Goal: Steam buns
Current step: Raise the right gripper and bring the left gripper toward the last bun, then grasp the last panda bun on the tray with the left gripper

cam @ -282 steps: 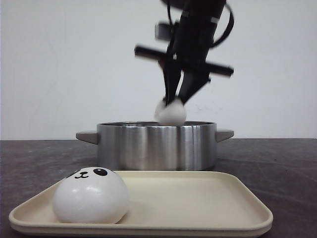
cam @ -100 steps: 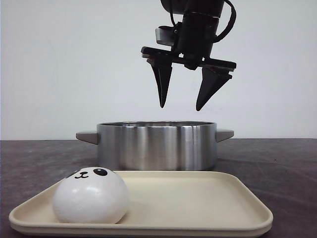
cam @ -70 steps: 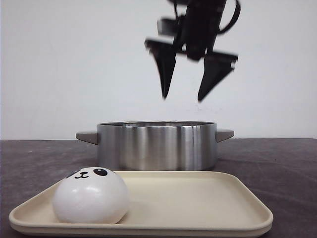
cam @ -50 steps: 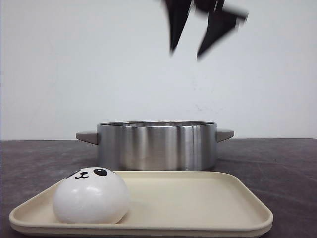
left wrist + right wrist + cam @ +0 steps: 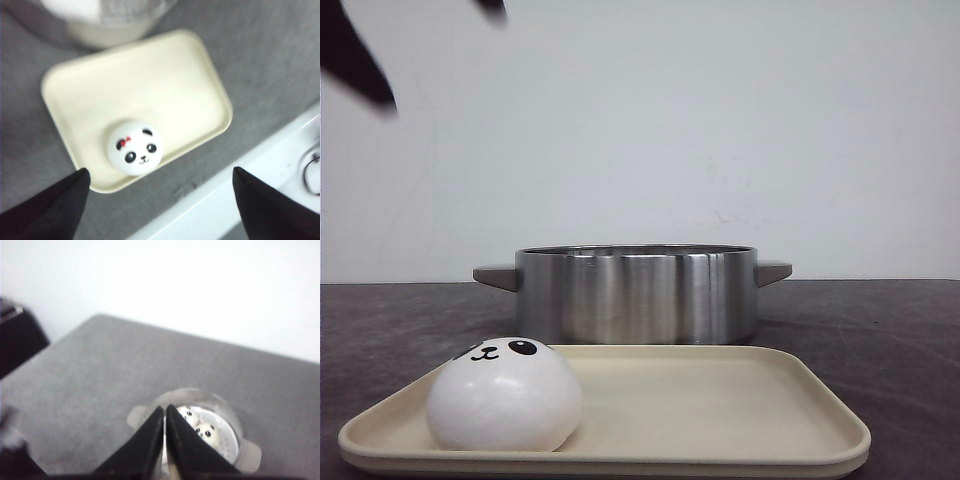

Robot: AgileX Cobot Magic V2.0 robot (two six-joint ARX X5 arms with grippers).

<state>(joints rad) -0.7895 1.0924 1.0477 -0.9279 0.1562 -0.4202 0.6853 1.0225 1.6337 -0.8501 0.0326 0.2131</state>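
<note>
One panda bun point(image 5: 504, 394) lies at the left end of the cream tray point(image 5: 720, 400). In the left wrist view this bun point(image 5: 135, 154) has a red bow and sits near the tray's point(image 5: 150, 85) edge. My left gripper point(image 5: 159, 170) is open and empty, high above the tray; its fingers point(image 5: 355, 55) show blurred in the front view's top left corner. My right gripper point(image 5: 165, 408) is shut and empty, on the near side of the steel pot point(image 5: 235, 427). Two buns point(image 5: 189, 415) point(image 5: 207, 434) lie inside the pot; the rest of its inside is hidden by the fingers.
The pot point(image 5: 635, 295) stands behind the tray on the dark grey table, handles to each side. Its blurred rim point(image 5: 115, 30) shows in the left wrist view. A white table edge point(image 5: 240, 190) runs near the tray.
My left gripper let a bun go into the pot, opened, then rose and swung to the upper left, away from above the pot. The tray bun has not moved.
</note>
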